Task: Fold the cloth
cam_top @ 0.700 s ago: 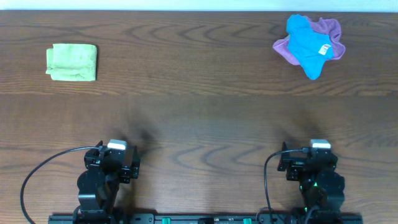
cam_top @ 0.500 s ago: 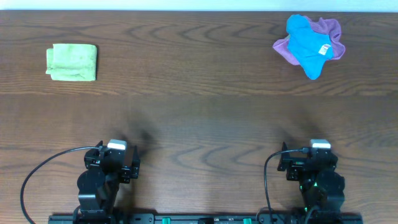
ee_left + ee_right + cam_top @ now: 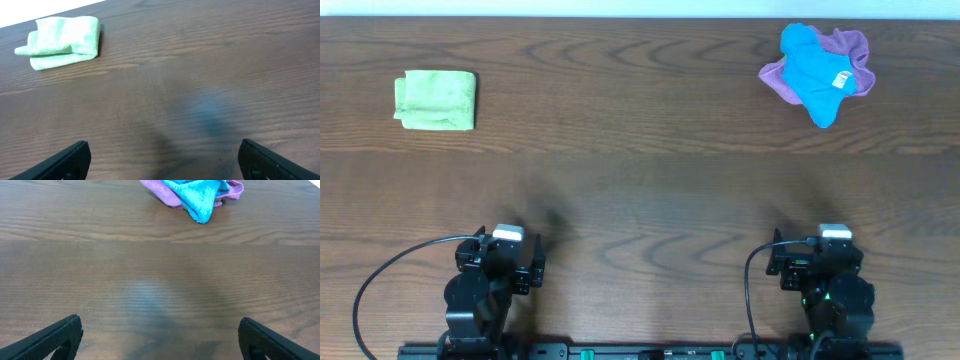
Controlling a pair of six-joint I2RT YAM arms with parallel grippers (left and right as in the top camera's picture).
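The cloth (image 3: 813,70), bright blue with a small white tag, lies crumpled at the far right of the table on top of a purple cloth (image 3: 853,50). The right wrist view shows the cloth (image 3: 197,195) far ahead, at the top of the picture. My right gripper (image 3: 820,262) (image 3: 161,337) rests near the front edge, open, with only bare wood between its fingers. At the front left my left gripper (image 3: 508,262) (image 3: 162,157) also stands open and empty. Both grippers are far from the cloth.
A folded light green cloth (image 3: 435,99) (image 3: 62,40) lies at the far left. The dark wooden table (image 3: 640,190) spans the whole view. Black cables (image 3: 380,290) trail by the arm bases at the front edge.
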